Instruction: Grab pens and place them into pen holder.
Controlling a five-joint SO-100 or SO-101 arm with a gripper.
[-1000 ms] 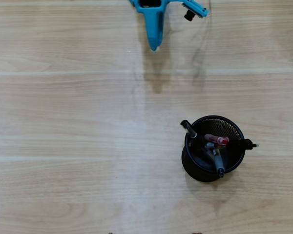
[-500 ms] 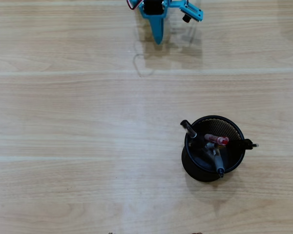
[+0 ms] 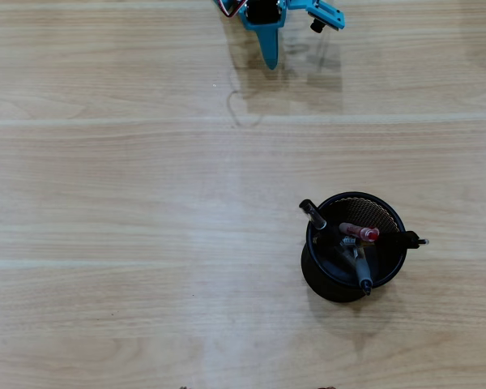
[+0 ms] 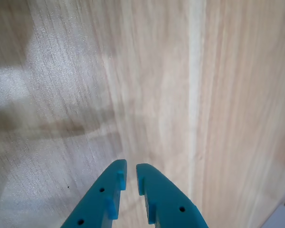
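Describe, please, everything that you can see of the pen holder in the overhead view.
The pen holder is a round black cup, apparently of metal mesh, whose fine grid shows on the inner wall. It stands upright on the wooden table, right of centre and toward the lower edge of the overhead view, casting a soft shadow. Several pens lean inside it: a clear black-tipped one at the upper left rim, a red-capped one, a black one over the right rim and a grey one. Nothing else touches it.
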